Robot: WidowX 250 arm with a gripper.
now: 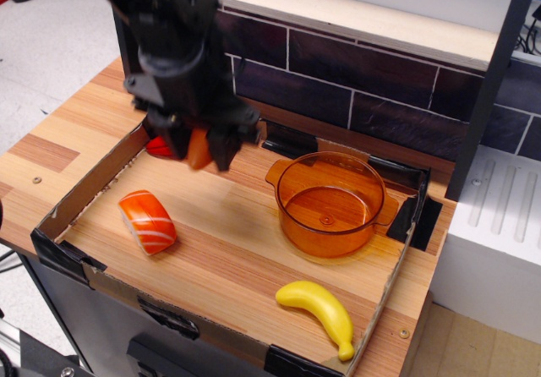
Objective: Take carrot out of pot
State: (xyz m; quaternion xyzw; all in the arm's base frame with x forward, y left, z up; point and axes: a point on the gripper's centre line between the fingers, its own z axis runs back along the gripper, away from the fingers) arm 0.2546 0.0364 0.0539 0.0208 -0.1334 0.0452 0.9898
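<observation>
My black gripper (199, 150) is shut on the small orange carrot (199, 149), which hangs upright between the fingers above the wooden tray floor, left of the pot. The translucent orange pot (330, 205) stands at the right of the tray with nothing in it. The gripper is well clear of the pot, roughly above and behind the salmon sushi piece.
An orange salmon sushi piece (147, 221) lies at the tray's left front. A yellow banana (319, 311) lies at the front right. A red chili pepper (156, 147) is mostly hidden behind the gripper. Low cardboard walls (84, 191) ring the tray; a dark brick wall stands behind.
</observation>
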